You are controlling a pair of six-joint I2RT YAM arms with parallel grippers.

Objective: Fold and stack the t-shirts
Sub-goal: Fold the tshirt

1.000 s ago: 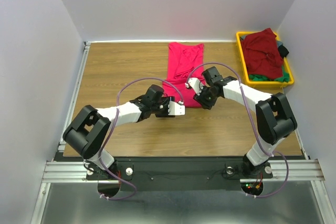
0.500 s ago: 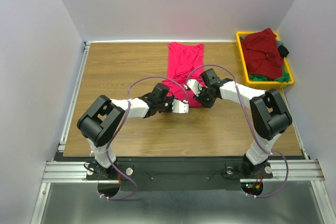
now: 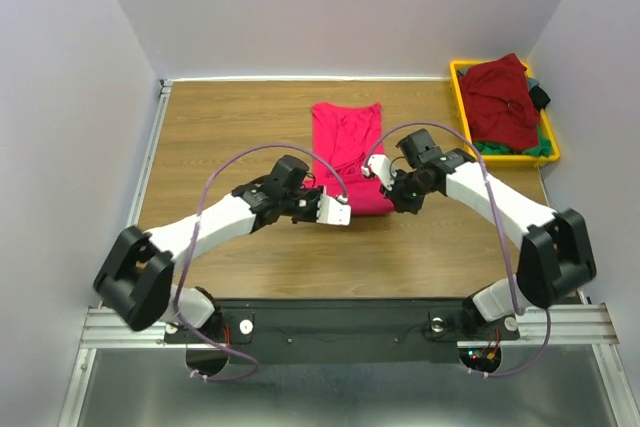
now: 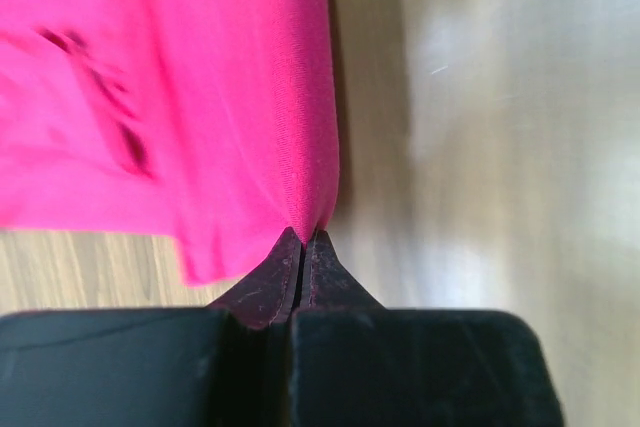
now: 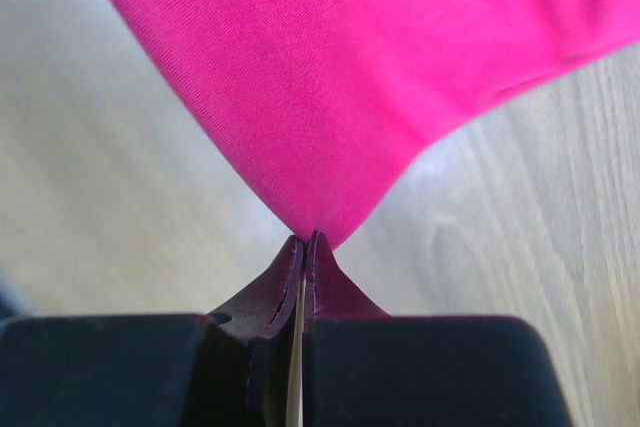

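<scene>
Crimson t-shirt (image 3: 345,147), one; near edge pinched by left gripper (image 4: 303,237), right gripper (image 5: 304,239).

Crimson t-shirt (image 3: 346,147) is showing plain pinkish-red, desk (image 3: 230,127) brown wood grain; inside yellow bin (image 3: 512,159), maroon t-shirt (image 3: 500,97) is covering green t-shirt (image 3: 487,148).

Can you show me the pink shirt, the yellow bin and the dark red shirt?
pink shirt (image 3: 345,142), top view, its middle
yellow bin (image 3: 460,97), top view, its left rim
dark red shirt (image 3: 503,97), top view, its middle
</scene>
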